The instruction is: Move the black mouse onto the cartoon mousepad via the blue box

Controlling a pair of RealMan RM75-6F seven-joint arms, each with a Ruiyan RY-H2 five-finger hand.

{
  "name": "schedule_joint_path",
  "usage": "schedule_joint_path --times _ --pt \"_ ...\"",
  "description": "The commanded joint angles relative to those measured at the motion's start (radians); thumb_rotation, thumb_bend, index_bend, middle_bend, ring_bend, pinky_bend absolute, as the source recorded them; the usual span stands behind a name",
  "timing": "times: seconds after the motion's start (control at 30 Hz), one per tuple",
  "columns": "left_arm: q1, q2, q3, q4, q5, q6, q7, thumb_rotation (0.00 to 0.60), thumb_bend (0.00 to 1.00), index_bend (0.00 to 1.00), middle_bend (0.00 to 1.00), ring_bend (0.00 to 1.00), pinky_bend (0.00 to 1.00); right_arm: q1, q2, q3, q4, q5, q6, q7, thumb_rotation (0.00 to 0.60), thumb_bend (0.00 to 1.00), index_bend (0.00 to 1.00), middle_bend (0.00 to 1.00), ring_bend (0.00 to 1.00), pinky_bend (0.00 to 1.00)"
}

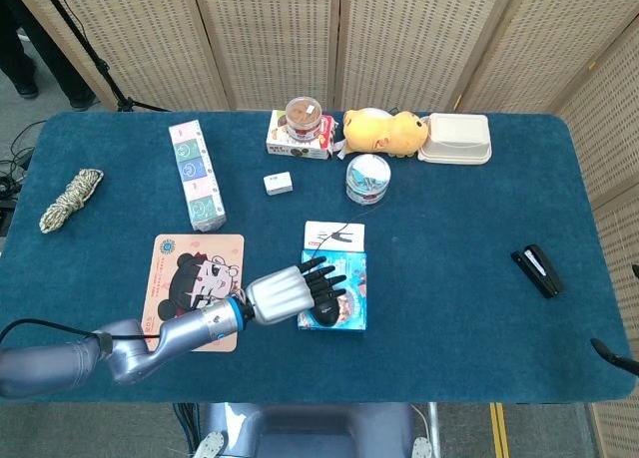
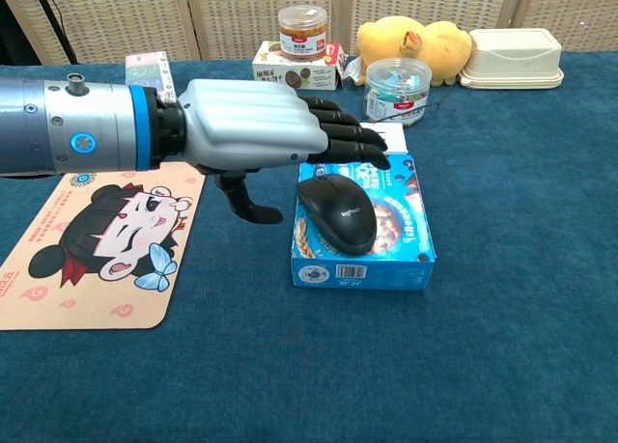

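- Open cloth separates the blue box from the cartoon mousepad.
- Behind the box, a clear tub and small white box stand clear of the approach.
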Motion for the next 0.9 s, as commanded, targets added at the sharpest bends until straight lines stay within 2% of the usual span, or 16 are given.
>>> schedule_joint_path --times 0.03,0.27,0.63,0.9 --pt "-0.02 -0.015 -0.008 -0.008 -0.048 -0.03 0.036 0.6 0.3 0.0 0.0 0.0 0.08 -0.005 0.002 0.008 -0.001 0.001 0.002 0.005 0.6 0.0 0.0 0.0 0.0 0.0" --pt "-0.053 -0.029 -0.02 -0.024 -0.138 -0.073 0.102 0.6 0.3 0.0 0.0 0.0 0.14 -0.016 0.01 0.02 -0.006 -0.003 -0.001 0.026 0.6 0.0 0.0 0.0 0.0 0.0" --pt "-0.095 -0.058 -0.014 -0.02 -0.296 -0.113 0.232 0.6 0.3 0.03 0.01 0.0 0.18 -0.025 0.02 0.031 -0.017 -0.019 -0.013 0.057 0.6 0.0 0.0 0.0 0.0 0.0" --pt "-0.113 -0.086 0.002 0.002 -0.332 -0.094 0.231 0.6 0.33 0.16 0.13 0.11 0.3 -0.03 0.027 0.035 -0.021 -0.03 -0.021 0.08 0.6 0.0 0.0 0.0 0.0 0.0"
